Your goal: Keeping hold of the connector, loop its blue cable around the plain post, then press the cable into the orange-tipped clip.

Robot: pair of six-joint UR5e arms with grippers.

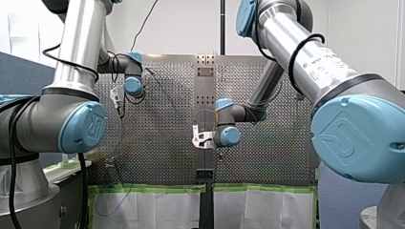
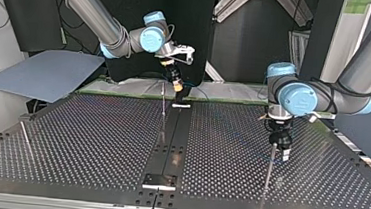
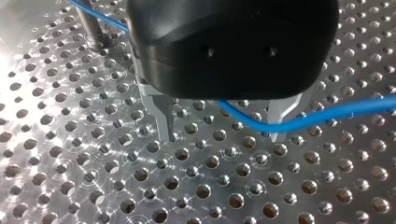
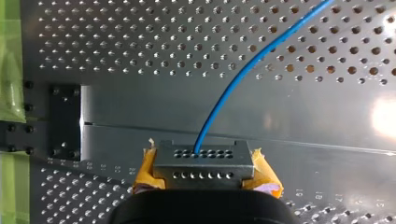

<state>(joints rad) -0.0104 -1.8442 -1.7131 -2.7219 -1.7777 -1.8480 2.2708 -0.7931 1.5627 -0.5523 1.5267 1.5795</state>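
A grey metal connector (image 4: 203, 161) sits between the yellow pads (image 4: 264, 175) of my right gripper (image 4: 205, 175), which is shut on it. Its blue cable (image 4: 233, 84) leaves the connector's face and curves away over the perforated plate. In the top view my right gripper (image 2: 177, 87) hangs above the table's far edge. My left gripper (image 3: 224, 135) stands open just above the plate, and the blue cable (image 3: 327, 114) runs between its metal fingers (image 3: 163, 116). Behind it the cable passes a plain metal post (image 3: 91, 25). In the top view my left gripper (image 2: 281, 151) is beside a thin post (image 2: 269, 166).
Another thin post (image 2: 163, 108) rises near the table's centre strip (image 2: 170, 148), and a third (image 2: 25, 139) stands at the top view's left. A grey board (image 2: 45, 73) lies beyond the table's far left corner. Green tape (image 4: 9, 70) lines the plate's edge.
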